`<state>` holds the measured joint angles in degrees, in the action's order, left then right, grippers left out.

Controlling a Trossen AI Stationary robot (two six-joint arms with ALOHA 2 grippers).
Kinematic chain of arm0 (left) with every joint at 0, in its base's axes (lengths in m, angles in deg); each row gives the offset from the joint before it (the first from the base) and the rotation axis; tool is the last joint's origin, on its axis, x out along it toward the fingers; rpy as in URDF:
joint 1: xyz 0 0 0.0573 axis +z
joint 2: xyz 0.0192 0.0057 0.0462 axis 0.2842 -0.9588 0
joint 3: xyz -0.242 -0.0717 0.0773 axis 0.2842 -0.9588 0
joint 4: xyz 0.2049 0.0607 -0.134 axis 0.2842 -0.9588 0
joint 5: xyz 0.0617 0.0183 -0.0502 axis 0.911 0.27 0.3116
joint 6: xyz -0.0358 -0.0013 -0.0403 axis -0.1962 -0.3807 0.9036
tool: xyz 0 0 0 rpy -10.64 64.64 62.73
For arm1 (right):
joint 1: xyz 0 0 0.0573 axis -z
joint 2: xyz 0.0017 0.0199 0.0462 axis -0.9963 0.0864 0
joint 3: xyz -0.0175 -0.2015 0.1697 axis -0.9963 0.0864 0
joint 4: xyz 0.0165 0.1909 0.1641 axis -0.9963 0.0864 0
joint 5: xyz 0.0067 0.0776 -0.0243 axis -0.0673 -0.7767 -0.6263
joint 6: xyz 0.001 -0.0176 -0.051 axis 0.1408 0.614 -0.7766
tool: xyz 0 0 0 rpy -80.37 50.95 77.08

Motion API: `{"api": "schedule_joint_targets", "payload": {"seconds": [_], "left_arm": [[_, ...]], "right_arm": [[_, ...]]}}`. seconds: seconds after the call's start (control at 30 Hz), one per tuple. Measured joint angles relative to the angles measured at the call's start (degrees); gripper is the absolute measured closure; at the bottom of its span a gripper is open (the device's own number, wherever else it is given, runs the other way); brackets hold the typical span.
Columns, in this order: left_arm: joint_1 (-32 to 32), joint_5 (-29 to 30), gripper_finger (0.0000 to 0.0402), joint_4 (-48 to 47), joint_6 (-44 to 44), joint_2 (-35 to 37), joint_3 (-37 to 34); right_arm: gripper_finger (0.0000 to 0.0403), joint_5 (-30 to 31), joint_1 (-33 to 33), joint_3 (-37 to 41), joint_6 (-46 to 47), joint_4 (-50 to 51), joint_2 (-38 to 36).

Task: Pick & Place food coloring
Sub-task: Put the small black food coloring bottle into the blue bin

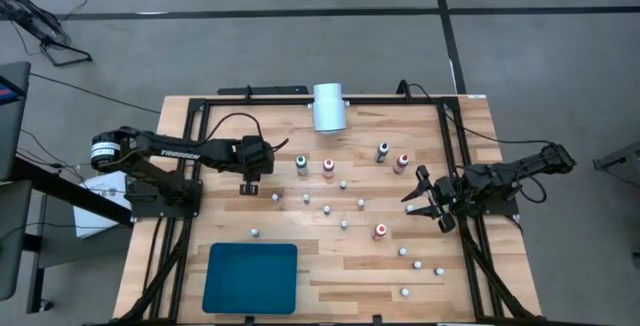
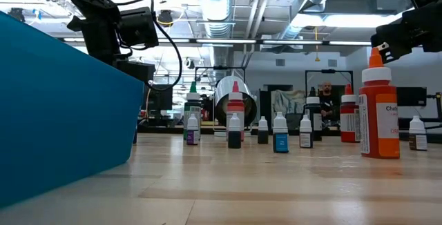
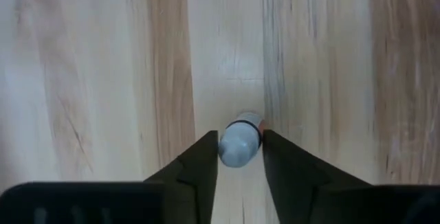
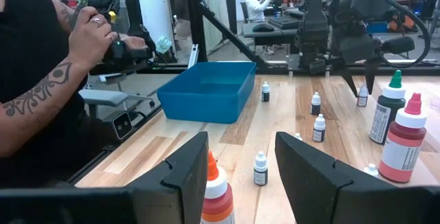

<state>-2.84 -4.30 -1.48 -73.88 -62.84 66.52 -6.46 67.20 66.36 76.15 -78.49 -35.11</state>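
Several tiny white-capped food coloring bottles (image 1: 343, 204) stand scattered on the wooden table. Taller ones, red (image 1: 328, 167) and green (image 1: 302, 164), stand farther back. My left gripper (image 1: 248, 188) reaches down at the table's left middle. It is shut on one small bottle (image 3: 240, 141), which the gripper hides in the high view. My right gripper (image 1: 425, 194) waits at the right edge, open and level, with nothing between its fingers (image 4: 240, 176). An orange-capped bottle (image 4: 216, 193) stands just beyond them. My left gripper pinches the small bottle's white cap (image 3: 237, 147) between its two fingers, one on each side. The fingers come steeply from above, slanting down. In the right wrist view the bottle (image 4: 362, 97) stands upright with its base on the table.
A dark teal tray (image 1: 250, 276) lies at the near left. A white cylinder (image 1: 329, 106) lies at the far edge. A black frame (image 1: 460, 146) runs round the table. A person's tattooed forearm (image 4: 48, 86) shows beyond the table in the right wrist view.
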Motion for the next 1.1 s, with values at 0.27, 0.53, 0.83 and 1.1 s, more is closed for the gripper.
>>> {"api": "schedule_joint_targets", "payload": {"seconds": [0.27,0.53,0.83,1.1], "left_arm": [[-0.51,-0.37,0.034,0.05,2.26,0.22,0.0],[-3.26,-1.78,0.0326,-2.13,4.68,5.79,-0.04],[-10.24,-6.92,0.0332,-8.43,13.25,16.09,-0.07],[-22.16,-8.99,0.033,-8.86,19.17,22.05,0.24]], "right_arm": [[0.0244,0.0,-0.02,0.01,0.0,0.0,0.01],[0.0244,0.0,0.0,-0.01,0.0,0.0,0.02],[0.0244,0.0,0.0,-0.01,0.0,0.0,0.02],[0.0244,0.0,0.0,-0.01,0.0,0.0,0.0]]}}
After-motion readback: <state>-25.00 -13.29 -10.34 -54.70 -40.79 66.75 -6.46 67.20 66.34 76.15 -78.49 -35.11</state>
